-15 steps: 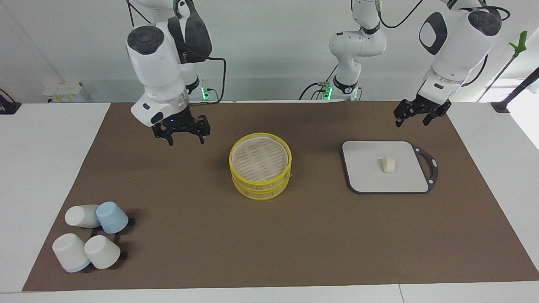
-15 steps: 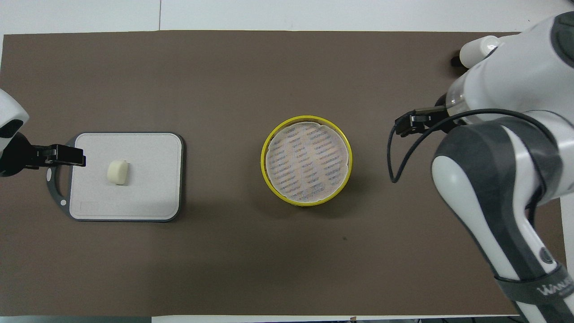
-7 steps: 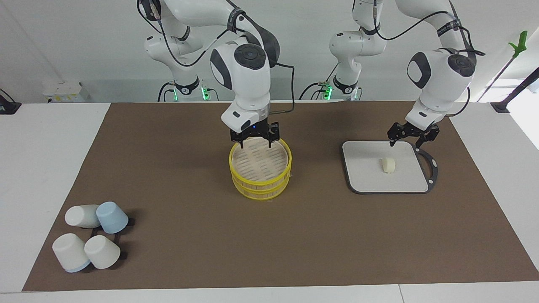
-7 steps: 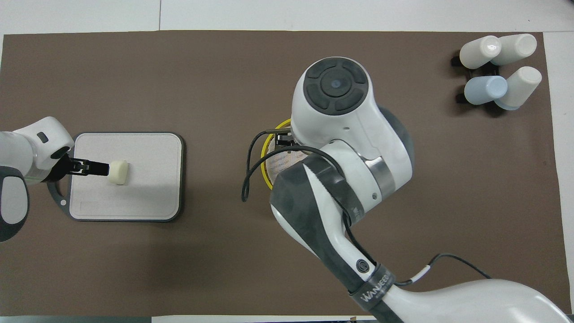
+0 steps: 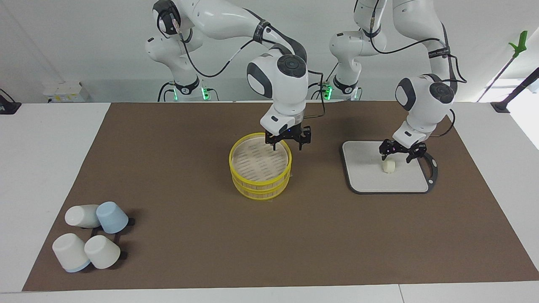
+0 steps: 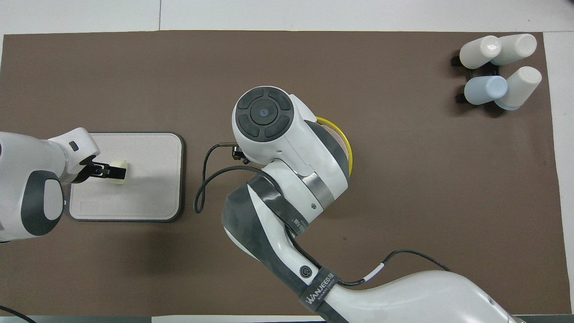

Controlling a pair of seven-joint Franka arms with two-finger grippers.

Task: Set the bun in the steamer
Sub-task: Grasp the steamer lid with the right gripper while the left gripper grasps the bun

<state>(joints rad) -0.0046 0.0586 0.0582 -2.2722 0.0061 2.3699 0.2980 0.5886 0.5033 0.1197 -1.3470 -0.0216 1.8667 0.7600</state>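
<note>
The small cream bun lies on a white cutting board toward the left arm's end of the table. My left gripper hangs open just over the bun, a finger on each side of it. In the overhead view the left gripper covers part of the bun. The yellow-hooped steamer stands mid-table with nothing on its slatted floor. My right gripper is open over the steamer's rim, on the side toward the left arm. From above, the right arm hides most of the steamer.
Several upturned cups, white and pale blue, stand in a cluster at the right arm's end, farther from the robots; the cups also show from above. A brown mat covers the table. The board has a dark handle loop.
The right arm swung from its own end of the table to over the steamer's rim. The left gripper came down from above the board's edge to just over the bun.
</note>
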